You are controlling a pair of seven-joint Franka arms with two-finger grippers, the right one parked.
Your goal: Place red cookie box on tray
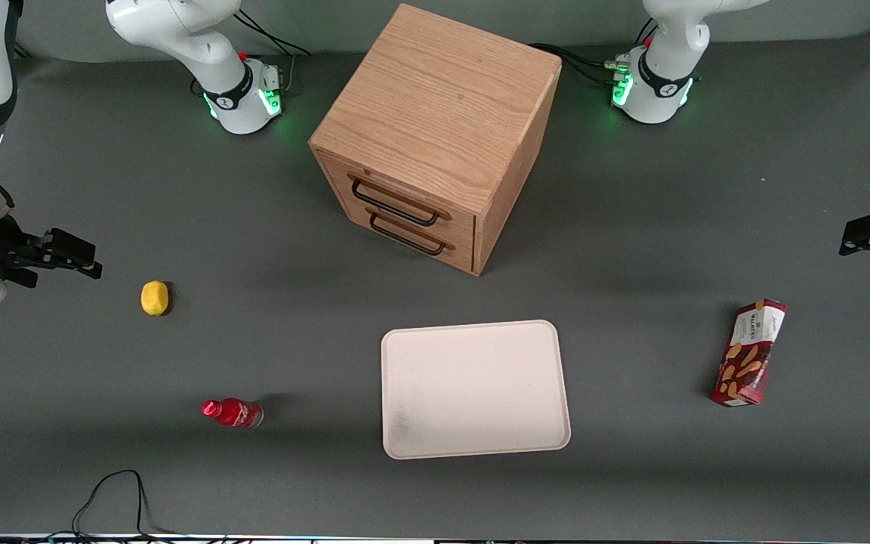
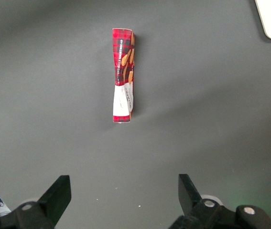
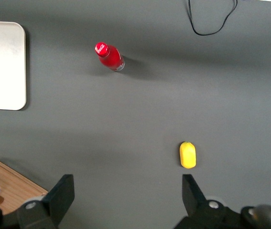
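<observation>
Red cookie box (image 1: 750, 353): lies flat on the grey table (image 1: 631, 249) toward the working arm's end, well apart from the tray, its white label end farther from the front camera than its biscuit pictures.
Tray (image 1: 474, 388): flat and bare on the table, nearer the front camera than the wooden drawer cabinet (image 1: 435, 136).
Gripper (image 2: 124, 193): held above bare table with the box lying apart from it — jaws wide, nothing between them.
Left wrist view only: the box's narrow side with white lettering, and both dark fingertips (image 2: 59, 191) — the front view shows just a dark part of the arm at its edge.
Front view only: the box's broad face and how far it lies from the tray; the wrist view catches only one rounded tray corner.
Right wrist view: shows the lemon (image 3: 188, 155) and the small red bottle (image 3: 109, 57), not the box.
Around: lemon and bottle lie toward the parked arm's end; a black cable (image 1: 114, 495) loops near the front edge.
In the way: nothing lies on the table between box and tray.
</observation>
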